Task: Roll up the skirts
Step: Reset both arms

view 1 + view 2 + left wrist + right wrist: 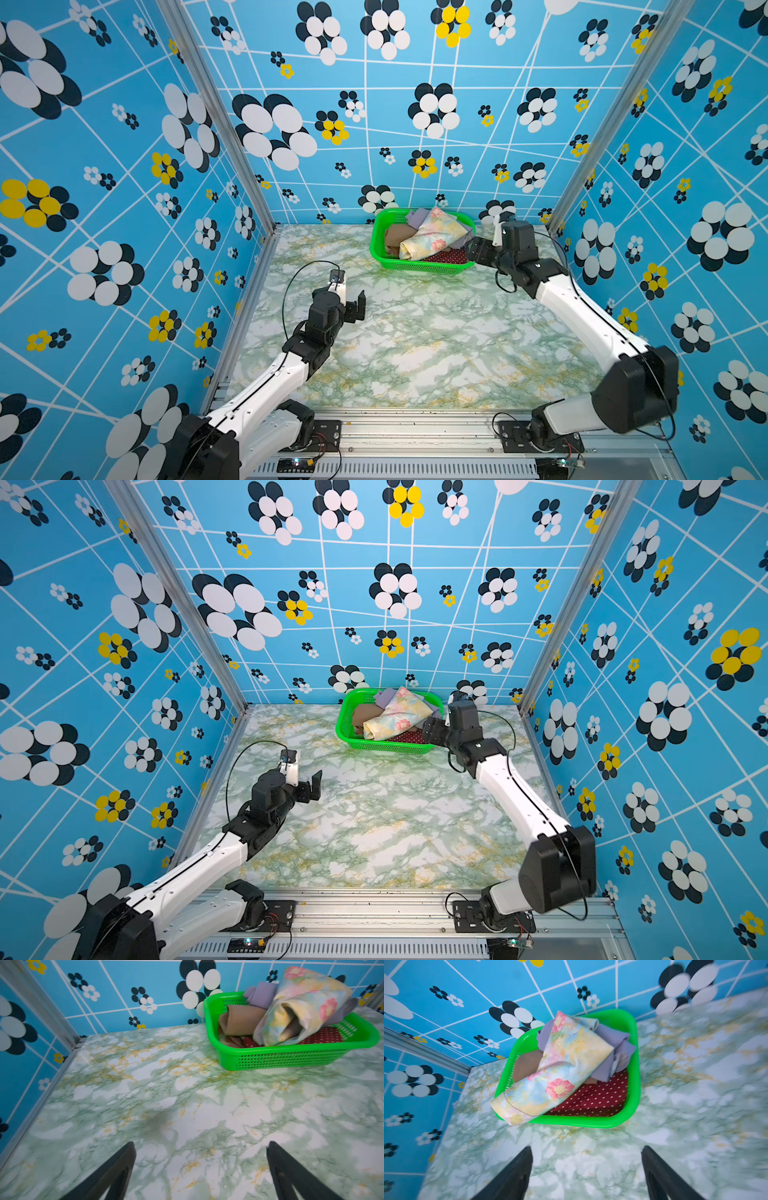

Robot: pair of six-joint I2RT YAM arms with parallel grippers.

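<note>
The skirts (432, 239) (395, 721) show as one pale yellow roll printed with pink flowers. It lies slantwise on top of other cloths in the green basket (419, 266) (386, 746) at the back of the table. One end of the roll (560, 1072) (301, 1005) overhangs the basket's (583, 1124) (280, 1059) front rim. My right gripper (476, 249) (430, 729) (586, 1149) hangs open and empty just off the basket's right end. My left gripper (353, 305) (311, 785) (200, 1147) stands wide open over the table's left middle, with nothing between its fingers.
Under the skirts the basket holds a purple cloth (618, 1047), a brown roll (239, 1020) and a dark red white-dotted cloth (596, 1095). The green marble table (415, 340) is closed in by blue flowered walls on three sides, with aluminium posts at the back corners.
</note>
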